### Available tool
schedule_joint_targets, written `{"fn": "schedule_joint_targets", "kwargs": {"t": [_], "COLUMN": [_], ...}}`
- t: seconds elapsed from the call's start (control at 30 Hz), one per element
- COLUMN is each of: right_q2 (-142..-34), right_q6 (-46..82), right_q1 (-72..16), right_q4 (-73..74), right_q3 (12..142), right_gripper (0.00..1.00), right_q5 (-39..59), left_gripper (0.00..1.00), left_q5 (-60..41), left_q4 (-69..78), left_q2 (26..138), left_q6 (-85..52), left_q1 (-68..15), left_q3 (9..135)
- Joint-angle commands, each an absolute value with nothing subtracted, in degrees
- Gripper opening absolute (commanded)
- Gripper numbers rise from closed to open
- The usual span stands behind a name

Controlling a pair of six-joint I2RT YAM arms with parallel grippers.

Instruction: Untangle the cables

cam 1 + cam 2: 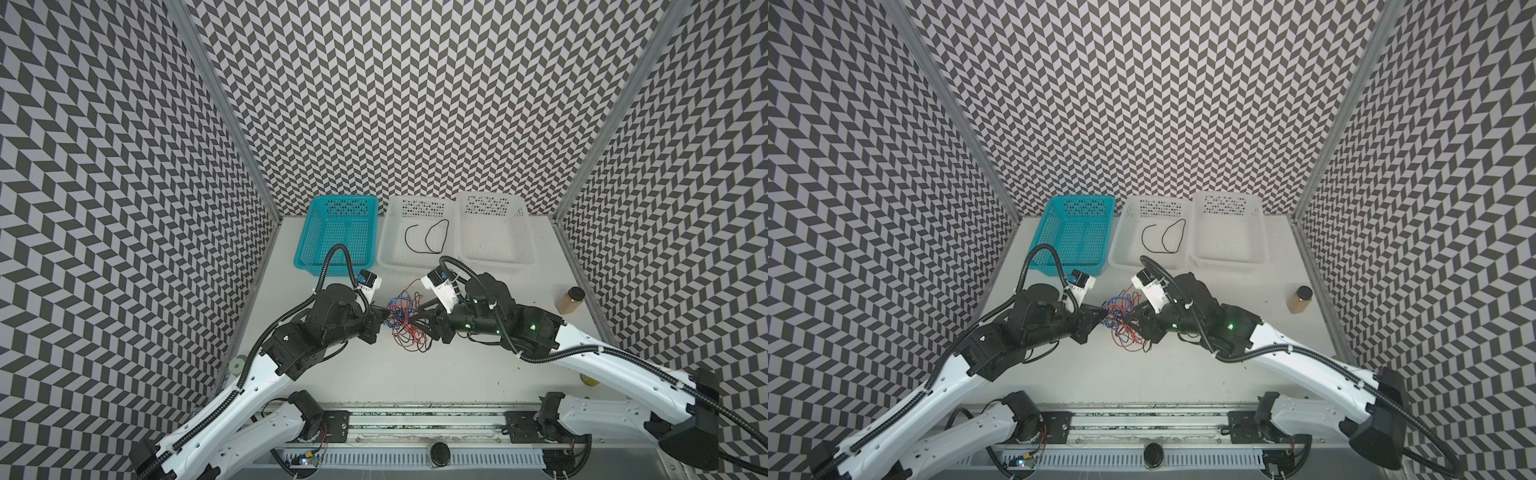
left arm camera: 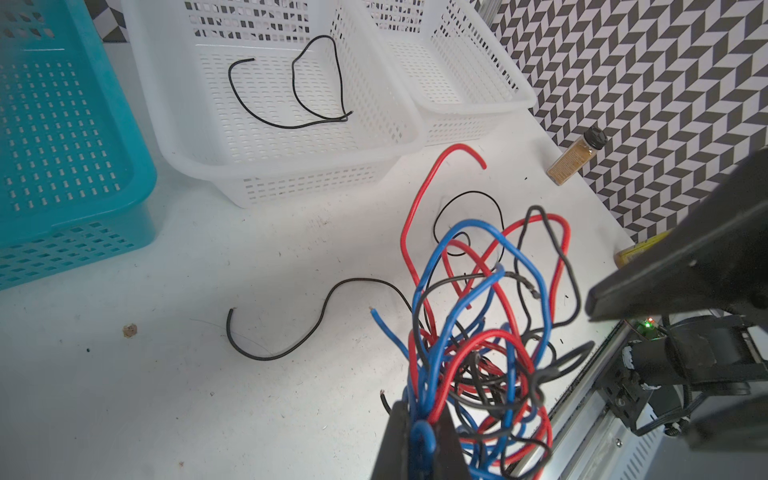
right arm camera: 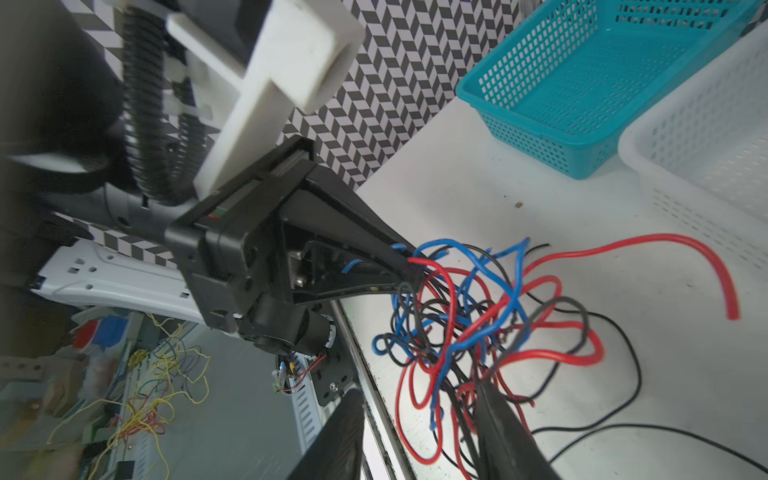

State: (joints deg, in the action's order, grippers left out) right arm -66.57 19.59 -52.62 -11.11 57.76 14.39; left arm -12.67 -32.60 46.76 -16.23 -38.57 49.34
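Cables (image 1: 405, 318) mostly tangled; one black cable (image 1: 428, 237) lies in white basket (image 1: 386, 237). Left gripper (image 2: 420, 419) pinches them; right gripper (image 3: 417, 399) apparently parted, empty.

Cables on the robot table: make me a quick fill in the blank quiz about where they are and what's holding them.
1. The single cable lying in the middle white basket is ___ in colour.
2. The left gripper is shut on the tangle of cables, with a ___ loop pinched between its fingers.
3. The small brown jar stands on the ___ arm's side.

Missing words: black; blue; right
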Motion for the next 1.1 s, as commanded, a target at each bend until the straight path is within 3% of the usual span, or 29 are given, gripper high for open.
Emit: {"fn": "schedule_joint_targets", "kwargs": {"t": [0.0, 0.17, 0.3, 0.6, 0.97, 1.07], "right_q2": [-68.30, -70.75, -70.85, -65.63, -53.65, -50.92], "right_q6": [22.53, 23.37, 23.33, 22.94, 24.43, 24.52], "right_q1": [-53.35, -54.48, -54.60, -54.59, -54.58, -54.58], "right_q4": [-2.77, 1.17, 1.52, -0.46, -5.31, -5.36], "right_q3": [54.86, 51.59, 49.99, 45.38, 38.77, 37.49], "right_gripper": [0.44, 0.45, 0.37, 0.01, 0.00, 0.00], "right_q5": [15.56, 13.80, 11.14, 5.45, -5.51, -6.72], "left_gripper": [0.00, 0.00, 0.00, 0.00, 0.00, 0.14], "left_q5": [-12.64, -13.01, -13.83, -12.09, -4.70, -3.64], "left_q4": [-30.16, -29.09, -26.38, -20.80, -21.71, -21.49], "left_q2": [46.19, 44.82, 41.37, 32.57, 27.51, 25.23], "left_q6": [-18.83, -22.37, -24.86, -30.93, -34.48, -35.43], "left_q1": [-38.23, -38.32, -38.31, -38.32, -38.23, -38.13], "left_q3": [50.89, 50.85, 49.27, 43.85, 41.03, 39.89]}}
